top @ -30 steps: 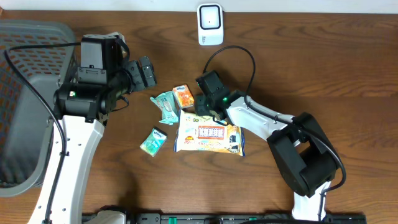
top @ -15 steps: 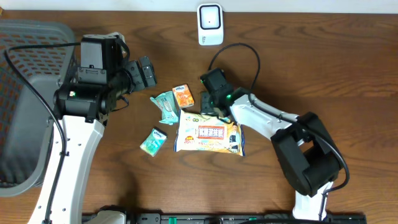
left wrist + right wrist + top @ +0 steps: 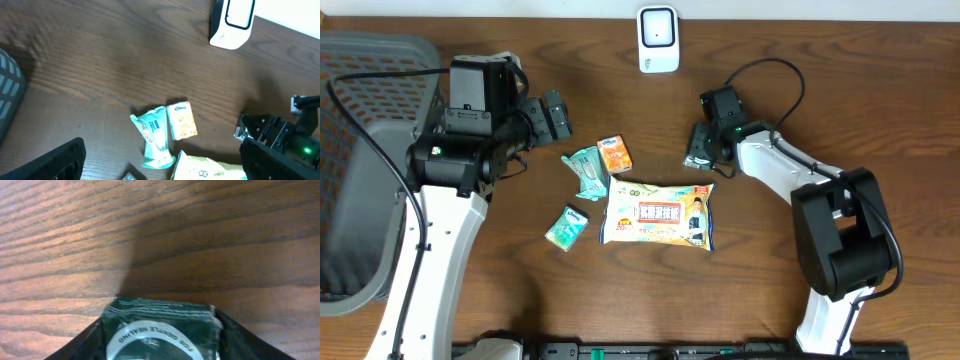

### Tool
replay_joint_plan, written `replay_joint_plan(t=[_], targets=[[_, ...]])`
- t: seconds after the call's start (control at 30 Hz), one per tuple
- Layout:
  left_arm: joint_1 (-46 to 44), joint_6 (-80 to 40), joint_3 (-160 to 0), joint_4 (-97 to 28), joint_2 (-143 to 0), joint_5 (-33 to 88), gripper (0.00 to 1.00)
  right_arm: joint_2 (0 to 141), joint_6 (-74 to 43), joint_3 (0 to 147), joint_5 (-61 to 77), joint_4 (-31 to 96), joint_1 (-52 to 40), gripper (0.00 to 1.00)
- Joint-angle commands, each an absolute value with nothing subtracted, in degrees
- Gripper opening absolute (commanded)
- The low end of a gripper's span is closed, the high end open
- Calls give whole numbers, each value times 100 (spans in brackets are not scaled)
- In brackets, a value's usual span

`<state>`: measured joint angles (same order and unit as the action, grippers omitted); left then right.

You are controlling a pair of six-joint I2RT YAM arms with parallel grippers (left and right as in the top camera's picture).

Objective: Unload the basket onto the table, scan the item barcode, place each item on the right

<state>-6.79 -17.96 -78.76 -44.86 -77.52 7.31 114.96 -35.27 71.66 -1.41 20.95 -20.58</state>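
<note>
As the left claw point(image 3: 552, 115) gapes, the right claw point(image 3: 703, 152) seemingly clasps a packet point(image 3: 162, 330) lengthwise, end outward.

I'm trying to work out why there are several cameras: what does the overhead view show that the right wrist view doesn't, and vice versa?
Only overhead: the white scanner, the grey basket and the wipes pack. Only right wrist: curved white lettering on the dark green packet in the right gripper. Both: that packet and the brown wooden table.

Grey basket point(image 3: 360, 60) at left, wooden table point(image 3: 840, 90), wipes pack point(image 3: 658, 215), orange packet point(image 3: 614, 154) beside teal packet point(image 3: 588, 170), smaller teal packet point(image 3: 565, 227).
</note>
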Motion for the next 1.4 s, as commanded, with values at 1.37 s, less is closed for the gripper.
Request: replay_joint_plan(t=[1.37], targets=[[-650, -1761, -7898, -4497, -7747, 679, 98, 11096, -3566, 7839, 2268, 3839, -1737, 43]])
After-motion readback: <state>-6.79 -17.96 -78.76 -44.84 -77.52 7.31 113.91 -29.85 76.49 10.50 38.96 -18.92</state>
